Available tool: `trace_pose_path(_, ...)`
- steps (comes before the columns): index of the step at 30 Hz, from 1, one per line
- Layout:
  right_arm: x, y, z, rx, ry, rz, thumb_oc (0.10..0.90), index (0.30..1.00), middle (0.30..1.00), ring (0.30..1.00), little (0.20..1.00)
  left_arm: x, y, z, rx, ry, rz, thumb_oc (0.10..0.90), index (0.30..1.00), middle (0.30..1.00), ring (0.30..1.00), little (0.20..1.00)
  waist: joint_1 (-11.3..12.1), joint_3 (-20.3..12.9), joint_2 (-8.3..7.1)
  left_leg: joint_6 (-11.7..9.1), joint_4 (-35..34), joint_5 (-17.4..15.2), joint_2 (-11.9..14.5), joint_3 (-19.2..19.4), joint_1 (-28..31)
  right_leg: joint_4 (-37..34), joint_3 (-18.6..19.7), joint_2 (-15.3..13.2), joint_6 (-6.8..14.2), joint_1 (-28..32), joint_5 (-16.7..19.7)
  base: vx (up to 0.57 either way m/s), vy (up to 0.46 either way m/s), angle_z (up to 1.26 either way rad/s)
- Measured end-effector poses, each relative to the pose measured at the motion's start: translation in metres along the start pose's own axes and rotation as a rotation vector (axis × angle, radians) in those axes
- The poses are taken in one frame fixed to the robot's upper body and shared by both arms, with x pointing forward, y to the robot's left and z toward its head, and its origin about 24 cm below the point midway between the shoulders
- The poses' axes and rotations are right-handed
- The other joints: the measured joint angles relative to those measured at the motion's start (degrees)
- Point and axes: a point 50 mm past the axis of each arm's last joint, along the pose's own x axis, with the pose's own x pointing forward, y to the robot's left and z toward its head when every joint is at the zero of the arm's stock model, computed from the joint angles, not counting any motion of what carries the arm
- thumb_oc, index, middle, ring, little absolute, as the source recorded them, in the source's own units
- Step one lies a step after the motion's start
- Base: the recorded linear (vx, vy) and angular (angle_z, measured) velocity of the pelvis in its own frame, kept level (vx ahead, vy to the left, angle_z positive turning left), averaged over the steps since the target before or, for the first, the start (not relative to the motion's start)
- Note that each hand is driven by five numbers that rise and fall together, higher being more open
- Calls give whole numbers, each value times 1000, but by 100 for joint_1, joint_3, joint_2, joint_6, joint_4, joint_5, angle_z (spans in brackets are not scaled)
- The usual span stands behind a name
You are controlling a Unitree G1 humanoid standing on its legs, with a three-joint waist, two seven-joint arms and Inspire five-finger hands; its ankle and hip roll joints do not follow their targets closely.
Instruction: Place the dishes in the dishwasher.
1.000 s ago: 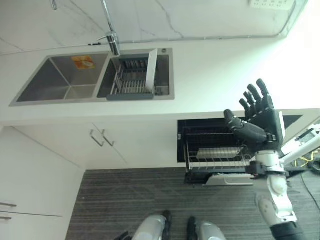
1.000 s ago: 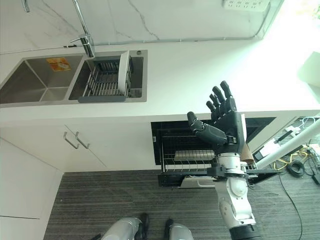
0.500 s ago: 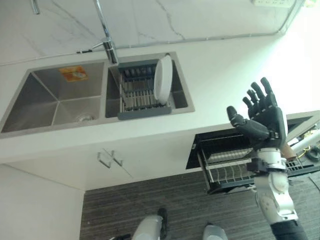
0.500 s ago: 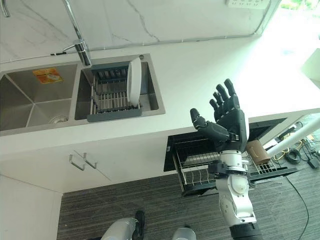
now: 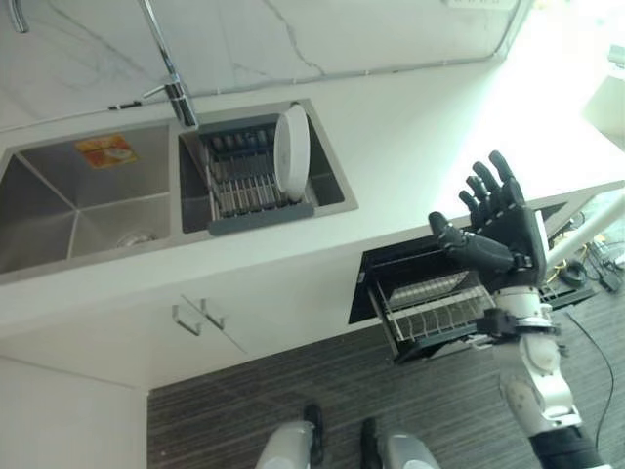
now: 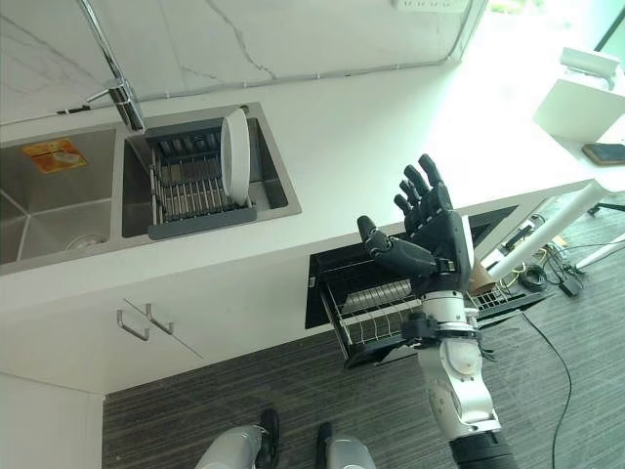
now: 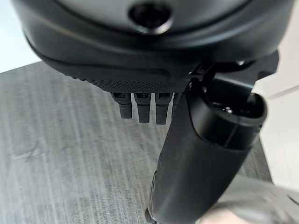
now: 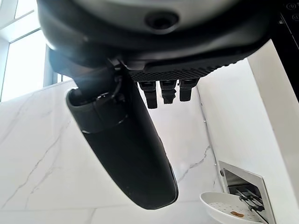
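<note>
A white plate (image 5: 291,151) stands on edge in the grey dish rack (image 5: 249,181) inside the sink's right basin. Under the counter the dishwasher (image 5: 381,274) is open, its wire rack (image 5: 435,305) pulled out over the floor. My right hand (image 5: 506,230) is raised in front of that rack, open, fingers spread, holding nothing. The right wrist view shows its thumb (image 8: 126,144) and straight fingers against the marble wall. My left hand (image 7: 142,107) hangs over the striped floor, open and holding nothing.
The left basin (image 5: 68,210) carries an orange sticker, and the faucet (image 5: 171,73) rises behind the sink. Cabinet handles (image 5: 195,315) sit below the counter. At the right stand a white table with a phone (image 6: 605,153) and a slanted white leg (image 6: 547,230).
The whole picture has shifted, so the camera moved. My right hand stays raised and open in front of the dishwasher; the plate stays in the rack.
</note>
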Motion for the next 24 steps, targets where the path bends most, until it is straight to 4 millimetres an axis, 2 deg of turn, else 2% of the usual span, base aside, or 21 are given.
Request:
trace_pose_path(1,0,0,0,-7,3,11,800,900,900,900,900,0,-1,-6,-6,12,-2,800,900,900,900,900,17,5,-4,-160,-142,175,-69,-75,146,137,37,21,-47,-26,-101,150,7,18)
trace_pose_path(2,0,-2,-2,-8,10,8,800,900,900,900,900,0,1,-6,-13,10,9,800,900,900,900,900,33,80,-61,-461,613,360,-153,-271,-149,355,111,-51,-168,-48,-271,122,52,9)
trace_pose_path(3,0,-3,-10,3,35,-11,800,900,900,900,900,0,0,1,-15,-4,20,800,900,900,900,900,166,156,-86,-560,1441,395,-146,-523,-692,377,184,-93,-208,30,-325,231,210,-3)
trace_pose_path(4,1,-1,-12,17,35,-18,800,900,900,900,900,-1,-1,-1,-18,7,12,800,900,900,900,900,195,179,-53,-510,1176,322,-149,-572,-708,311,136,-91,-260,20,-272,184,207,-20)
trace_pose_path(5,1,4,-14,32,38,-10,800,900,900,900,900,0,-4,-3,-18,22,5,800,900,900,900,900,219,201,57,-467,647,295,-57,-651,-716,313,146,-65,-235,84,-297,215,260,-3)
trace_pose_path(6,3,7,-16,46,37,-9,800,900,900,900,900,0,-7,-3,-18,30,-3,800,900,900,900,900,197,278,217,-495,602,310,46,-821,-889,346,142,28,-247,143,-343,149,253,-20)
trace_pose_path(7,7,9,-18,44,48,-4,800,900,900,900,900,0,-15,-3,-37,40,-21,800,900,900,900,900,316,384,409,-583,215,386,276,-890,-928,342,193,151,-281,214,-366,116,248,-25)
trace_pose_path(8,11,11,-18,17,66,22,800,900,900,900,900,1,-20,-10,-36,80,-29,800,900,900,900,900,337,382,520,-547,124,386,346,-869,-986,345,217,157,-288,245,-397,102,258,-37)
trace_pose_path(9,12,13,-17,0,76,46,800,900,900,900,900,1,-20,-13,-33,103,-28,800,900,900,900,900,319,378,547,-539,55,391,344,-849,-938,332,225,113,-308,319,-416,103,228,-11)
trace_pose_path(10,13,13,-13,-12,73,64,800,900,900,900,900,1,-19,-17,-29,125,-21,800,900,900,900,900,313,372,555,-520,77,398,342,-794,-914,313,225,88,-224,392,-401,107,202,-4)
trace_pose_path(11,15,15,-8,-18,54,81,800,900,900,900,900,1,-19,-13,-18,120,-20,800,900,900,900,900,290,360,566,-494,40,399,343,-699,-764,273,233,87,-152,409,-414,114,168,-5)
trace_pose_path(12,16,19,-4,-13,43,95,800,900,900,900,900,1,-18,-14,0,124,-15,800,900,900,900,900,282,326,595,-296,-264,772,312,-719,-252,260,200,91,9,535,-504,111,130,4)
trace_pose_path(13,15,20,-6,-6,48,97,800,900,900,900,900,1,-16,-10,14,107,-6,800,900,900,900,900,289,313,457,-229,-292,976,224,-657,-201,300,198,-9,97,571,-575,80,90,0)
trace_pose_path(14,16,23,-7,-3,55,108,800,900,900,900,900,1,-14,-2,17,71,-1,800,900,900,900,900,338,292,333,-167,-296,921,132,-587,-134,280,194,-121,138,627,-588,68,91,8)
trace_pose_path(16,20,31,-7,10,50,132,800,900,900,900,900,1,-14,16,37,2,0,800,900,900,900,900,416,219,214,-57,-156,780,-15,-597,-146,103,37,-281,248,808,-601,26,85,11)
trace_pose_path(17,27,43,-5,48,25,155,800,900,900,900,900,0,-13,34,68,-69,6,800,900,900,900,900,492,186,150,-13,-108,697,-97,-572,-162,36,-121,-412,286,821,-605,3,82,9)
trace_pose_path(18,30,49,-4,54,19,178,800,900,900,900,900,-1,-12,38,81,-84,10,800,900,900,900,900,509,185,150,3,-86,671,-133,-566,-172,9,-167,-460,287,822,-606,-2,69,2)
trace_pose_path(19,34,56,-2,59,12,204,800,900,900,900,900,-1,-10,39,90,-88,18,800,900,900,900,900,527,179,166,-18,17,580,-159,-572,-269,-54,-177,-481,424,808,-567,11,56,8)
trace_pose_path(20,36,56,-2,57,17,196,800,900,900,900,900,-1,-9,37,90,-82,21,800,900,900,900,900,601,171,182,-10,84,546,-159,-595,-353,-58,-190,-476,446,785,-553,18,50,5)
trace_pose_path(24,37,57,-3,54,35,182,800,900,900,900,900,0,-9,21,105,-26,21,800,900,900,900,900,690,141,234,55,205,477,-160,-625,-502,-57,-265,-482,418,716,-560,5,33,8)
